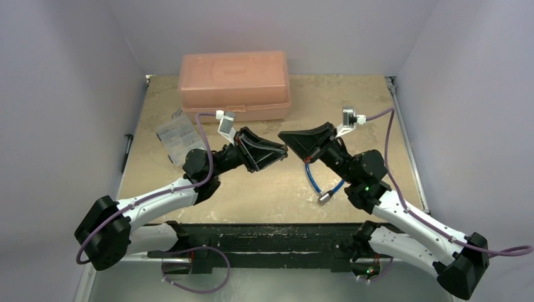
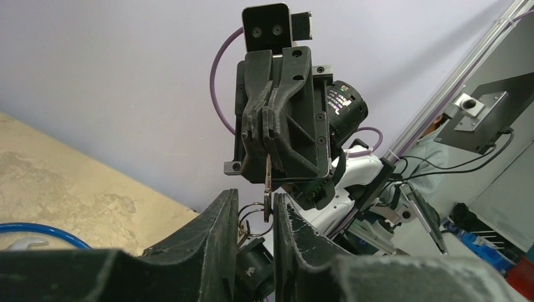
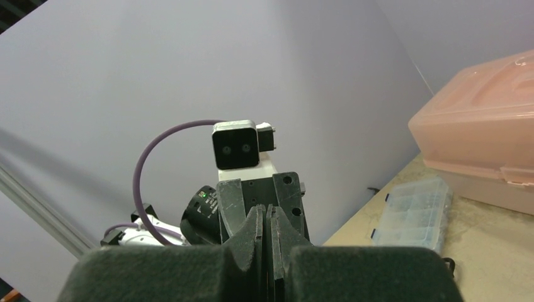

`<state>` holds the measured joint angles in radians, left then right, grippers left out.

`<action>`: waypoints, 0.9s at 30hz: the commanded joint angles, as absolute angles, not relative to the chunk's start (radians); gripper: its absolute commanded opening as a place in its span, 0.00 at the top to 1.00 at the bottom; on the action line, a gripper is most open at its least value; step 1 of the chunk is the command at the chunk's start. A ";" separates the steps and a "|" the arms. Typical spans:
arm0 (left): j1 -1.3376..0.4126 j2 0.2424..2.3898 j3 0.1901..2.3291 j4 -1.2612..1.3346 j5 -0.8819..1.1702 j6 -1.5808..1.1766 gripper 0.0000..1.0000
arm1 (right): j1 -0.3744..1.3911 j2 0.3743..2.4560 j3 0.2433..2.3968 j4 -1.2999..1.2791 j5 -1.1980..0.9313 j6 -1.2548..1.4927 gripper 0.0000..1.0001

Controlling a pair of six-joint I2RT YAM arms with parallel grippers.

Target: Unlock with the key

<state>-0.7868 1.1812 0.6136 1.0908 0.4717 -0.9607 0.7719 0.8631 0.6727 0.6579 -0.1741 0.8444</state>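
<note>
**Left wrist view, with overhead view.** The left gripper (image 2: 255, 200) and right gripper (image 2: 264, 129) meet tip to tip above the centre of the table (image 1: 264, 189). The right jaws are pressed together on the key (image 2: 268, 182). Only its metal blade shows, pointing to 6 o'clock into the gap between the left fingers. The left jaws are closing around wire rings (image 2: 247, 217) just beside the blade. Overhead, a pink plastic box (image 1: 234, 85) lies at 12 o'clock and a blue hose (image 1: 308, 173) at 5 o'clock.

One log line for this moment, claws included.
stage: claws meet mid-air | right claw: shut on thin metal piece | left claw: flanks ring, grip unclear
</note>
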 commanded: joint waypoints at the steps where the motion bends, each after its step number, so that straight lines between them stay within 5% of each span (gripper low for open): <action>1: -0.790 1.149 0.643 1.072 0.468 -0.939 0.82 | 0.775 0.841 0.688 0.699 -0.166 0.834 1.00; 6: -0.790 1.144 0.644 1.069 0.457 -0.934 0.99 | 0.774 0.842 0.685 0.699 -0.165 0.840 1.00; 9: -0.790 1.144 0.651 1.051 0.458 -0.936 0.99 | 0.774 0.838 0.680 0.701 -0.167 0.842 1.00; 13: -0.790 1.145 0.659 1.025 0.464 -0.932 0.61 | 0.774 0.831 0.679 0.693 -0.162 0.842 1.00; 15: -0.790 1.132 0.660 1.001 0.455 -0.918 0.51 | 0.774 0.826 0.678 0.686 -0.156 0.842 1.00; 27: -0.791 1.070 0.699 0.815 0.390 -0.808 0.50 | 0.775 0.828 0.706 0.573 -0.094 0.828 1.00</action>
